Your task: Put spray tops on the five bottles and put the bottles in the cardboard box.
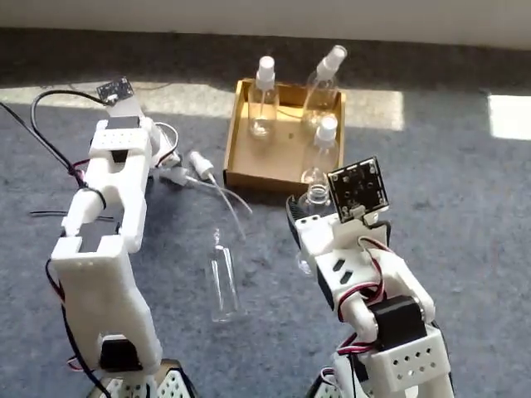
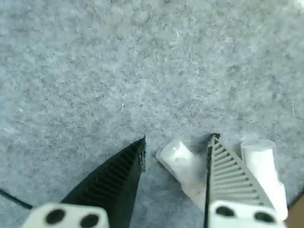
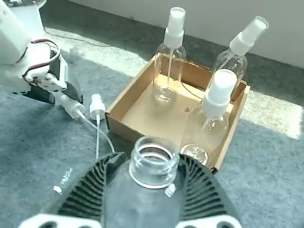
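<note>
My right gripper is shut on an upright clear bottle with an open neck, just in front of the cardboard box. Three capped bottles stand in the box: one at its far left, one leaning at the far right, one at the near right. My left gripper is low over the carpet, open, with a white spray top between its fingers. A second spray top lies just outside the grey finger. Another clear bottle without a top lies on the carpet between the arms.
The two spray tops lie left of the box, their thin dip tubes trailing toward the lying bottle. Black cables run on the carpet by the left arm. The box's near-left quarter has free floor.
</note>
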